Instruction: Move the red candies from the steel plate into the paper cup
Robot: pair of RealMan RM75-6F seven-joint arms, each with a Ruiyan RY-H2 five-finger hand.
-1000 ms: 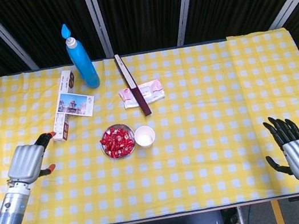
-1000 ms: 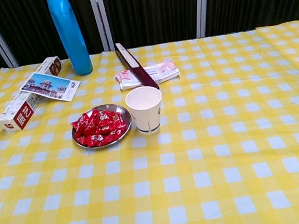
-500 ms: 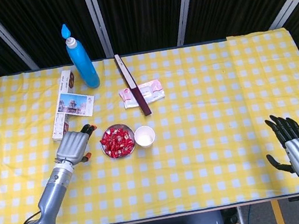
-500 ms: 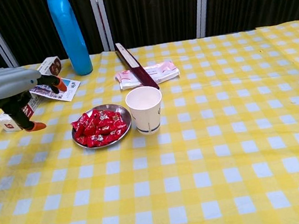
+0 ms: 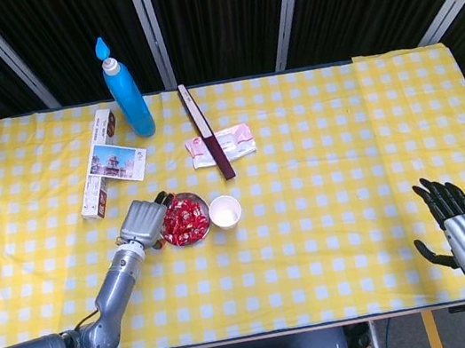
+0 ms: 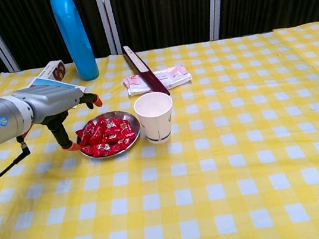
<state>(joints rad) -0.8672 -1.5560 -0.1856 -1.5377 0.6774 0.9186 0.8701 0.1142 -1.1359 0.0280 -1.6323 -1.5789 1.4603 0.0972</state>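
A heap of red candies (image 5: 183,219) (image 6: 106,135) fills the small steel plate (image 5: 200,233) (image 6: 132,136) at the table's middle left. Right beside it, on its right, the white paper cup (image 5: 225,212) (image 6: 155,118) stands upright, and I see nothing inside it. My left hand (image 5: 144,221) (image 6: 56,106) hovers at the plate's left rim, fingers apart, holding nothing; its orange-tipped fingers (image 6: 94,98) reach over the plate's edge. My right hand (image 5: 463,230) is far off at the table's near right edge, fingers spread and empty; only the head view shows it.
A blue bottle (image 5: 126,89) (image 6: 74,36) stands at the back. A long white carton with a postcard (image 5: 115,161) on it lies at back left. A dark red slim box (image 5: 206,131) (image 6: 145,71) and a pink packet (image 5: 226,144) (image 6: 165,77) lie behind the cup.
My left hand has swept rightward from the table's left edge to the plate's left rim. The right hand has hardly moved.
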